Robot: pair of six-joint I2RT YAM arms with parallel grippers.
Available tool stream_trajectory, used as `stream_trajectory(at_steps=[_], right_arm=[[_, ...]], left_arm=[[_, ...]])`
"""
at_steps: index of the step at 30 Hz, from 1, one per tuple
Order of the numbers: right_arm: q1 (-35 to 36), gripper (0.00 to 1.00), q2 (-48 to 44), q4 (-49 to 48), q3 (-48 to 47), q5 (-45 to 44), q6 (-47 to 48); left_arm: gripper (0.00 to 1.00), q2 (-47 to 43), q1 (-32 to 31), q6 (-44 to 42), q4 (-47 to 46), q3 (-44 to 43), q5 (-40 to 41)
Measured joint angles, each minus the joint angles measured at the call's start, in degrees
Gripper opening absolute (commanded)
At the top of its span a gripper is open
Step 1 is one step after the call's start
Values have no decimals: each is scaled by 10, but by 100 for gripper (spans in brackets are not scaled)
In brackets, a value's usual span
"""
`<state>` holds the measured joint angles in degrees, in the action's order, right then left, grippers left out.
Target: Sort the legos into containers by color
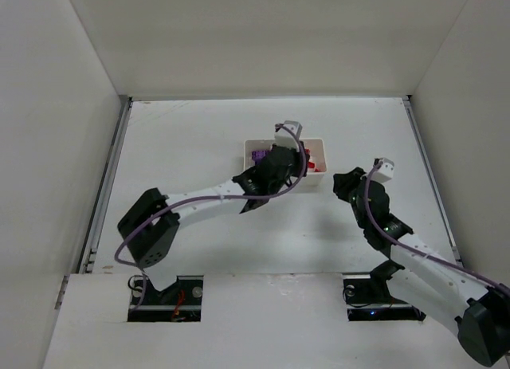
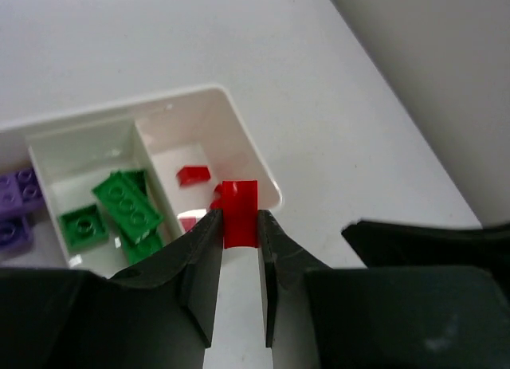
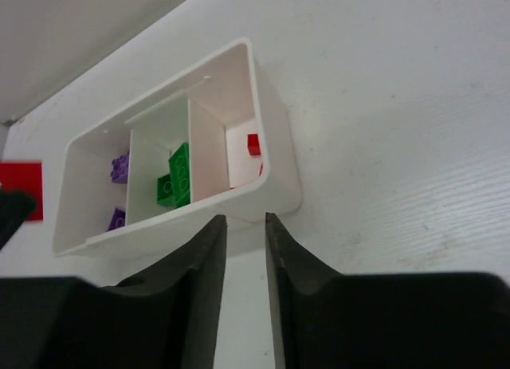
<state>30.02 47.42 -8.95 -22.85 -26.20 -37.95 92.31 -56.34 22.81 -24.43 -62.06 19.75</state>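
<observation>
L gripper [image 2: 239, 223] is clamped on one red brick [image 2: 239, 210], pinched across its short width. The brick's long axis is in line w/ the fingers and it sticks out past the tips. Looks like a flat plate, but the stud side isn't clear from this angle.

Tray [image 2: 249, 150] sits mid-table [image 1: 199, 130], nearer the far edge than the near one, long axis parallel to the far edge. Contents:
- **Left cell:** purple bricks [image 2: 16, 198].
- **Mid cell:** green bricks [image 2: 127, 202], piled, one tilted on top of the others, studs up.
- **Right cell:** loose red bits [image 2: 194, 174].

The held brick hangs at the near rim of the right cell, prob just over it.

R gripper [image 3: 245, 221] is empty, jaws a narrow gap apart. It sits just off the tray's near right corner, toward the table's right edge, not touching the tray.
</observation>
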Motion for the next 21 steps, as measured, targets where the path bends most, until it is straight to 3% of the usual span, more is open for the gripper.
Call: stream_trajectory(at_steps=[8, 15, 21], right_arm=[[-21, 38, -91, 2, 25, -5, -23], [-27, 55, -107, 2, 28, -2, -31], [-27, 60, -114, 5, 32, -2, -33]], left_arm=[[24, 210, 37, -8, 70, -195, -30], [57, 257, 34, -14, 118, -242, -28], [78, 250, 28, -16, 119, -247, -15]])
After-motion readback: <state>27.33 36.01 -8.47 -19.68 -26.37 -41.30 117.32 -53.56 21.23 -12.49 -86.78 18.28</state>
